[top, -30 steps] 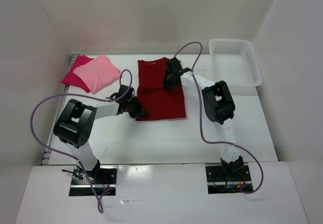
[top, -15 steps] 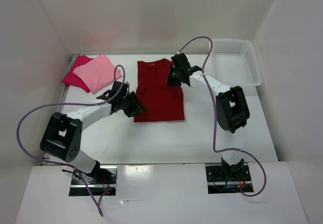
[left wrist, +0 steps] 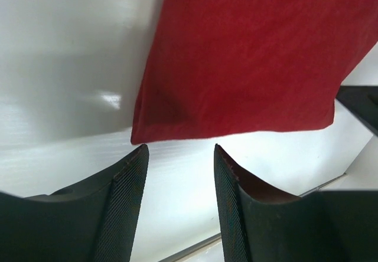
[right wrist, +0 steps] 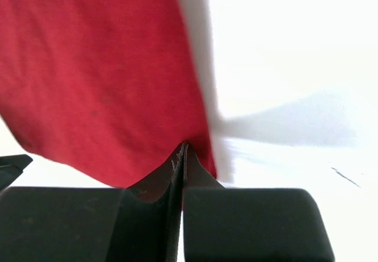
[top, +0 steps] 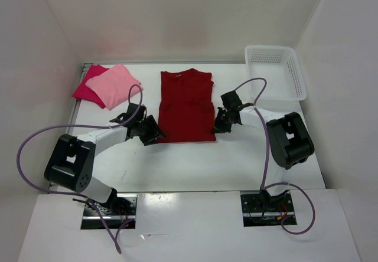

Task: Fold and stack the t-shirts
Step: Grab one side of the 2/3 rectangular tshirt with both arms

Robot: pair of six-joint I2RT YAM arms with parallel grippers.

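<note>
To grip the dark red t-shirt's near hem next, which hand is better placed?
Probably the left. The left hand is open, fingers just short of the near-left corner of the dark red t-shirt. The right hand sits shut at the near-right corner and must open first.

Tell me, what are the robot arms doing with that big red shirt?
They are folding shirts. The dark red shirt lies flat mid-table. The left gripper is open at its near left corner, holding nothing. The right gripper is shut at the near right corner; whether it pinches cloth is unclear. The light pink shirt sits folded on the crimson-pink shirt at the far left.
</note>
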